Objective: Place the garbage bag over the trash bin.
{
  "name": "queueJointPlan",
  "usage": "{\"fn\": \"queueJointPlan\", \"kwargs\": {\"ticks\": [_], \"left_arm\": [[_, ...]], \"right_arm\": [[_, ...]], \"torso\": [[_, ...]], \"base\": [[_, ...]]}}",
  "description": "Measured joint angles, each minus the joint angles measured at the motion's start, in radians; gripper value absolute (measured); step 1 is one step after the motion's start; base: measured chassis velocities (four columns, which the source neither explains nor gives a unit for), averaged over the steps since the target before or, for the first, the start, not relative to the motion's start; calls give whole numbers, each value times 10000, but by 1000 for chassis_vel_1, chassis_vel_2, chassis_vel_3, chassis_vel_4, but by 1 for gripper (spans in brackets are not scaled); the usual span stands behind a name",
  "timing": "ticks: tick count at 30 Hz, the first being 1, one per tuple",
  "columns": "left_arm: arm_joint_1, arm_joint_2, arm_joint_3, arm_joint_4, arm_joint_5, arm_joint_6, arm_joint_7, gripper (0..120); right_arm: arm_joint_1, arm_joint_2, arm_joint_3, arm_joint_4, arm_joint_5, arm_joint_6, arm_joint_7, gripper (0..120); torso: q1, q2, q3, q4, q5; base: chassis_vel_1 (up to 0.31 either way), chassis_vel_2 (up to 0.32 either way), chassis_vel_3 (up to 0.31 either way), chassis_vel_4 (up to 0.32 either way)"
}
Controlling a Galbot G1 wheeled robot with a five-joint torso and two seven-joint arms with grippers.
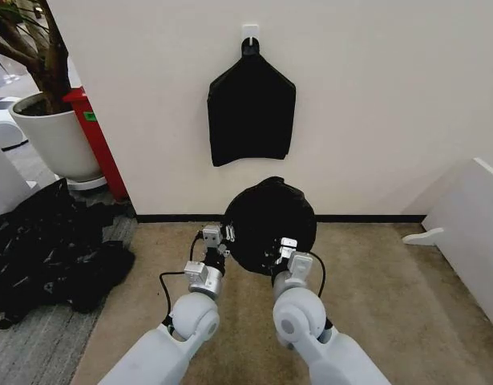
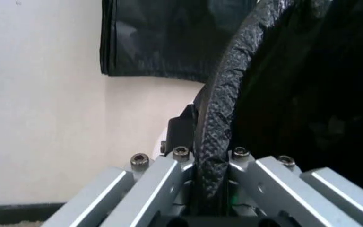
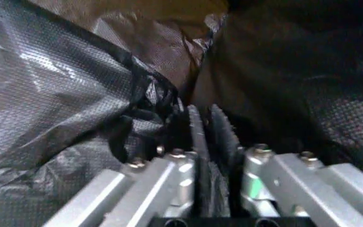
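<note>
Gripping the garbage bag (image 1: 269, 220) at its left rim and lower down, the left hand (image 1: 217, 237) and right hand (image 1: 287, 249) pinch black film, holding its mouth spread just ahead of both hands, near the wall.

readable text: none in any view.
green label (image 1: 89, 117) on the red object (image 1: 98, 148) beside the plant pot (image 1: 55, 140): too small to read.
garbage bag (image 1: 270, 223): plain black, no print visible.
flat black bundle (image 1: 251, 112) on the wall hook: no lettering visible.
</note>
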Motion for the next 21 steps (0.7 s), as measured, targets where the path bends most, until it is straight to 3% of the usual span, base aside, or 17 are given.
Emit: {"fn": "queueJointPlan", "kwargs": {"ticks": [2, 13, 21], "left_arm": [[5, 9, -21, -11, 40, -47, 84, 1], [120, 43, 238, 2, 259, -104, 256, 1], [-147, 77, 6, -3, -5, -78, 234, 1]], "right_arm": [[227, -144, 70, 274, 86, 25, -57, 0], [1493, -51, 35, 63, 1138, 68, -258, 0], [817, -447, 297, 116, 1206, -11, -405, 0]], "torso": [[0, 0, 0, 0, -1], [0, 0, -1, 2, 0], [0, 0, -1, -1, 0]], "base": [[0, 0, 0, 0], [0, 0, 0, 0], [0, 0, 0, 0]]}}
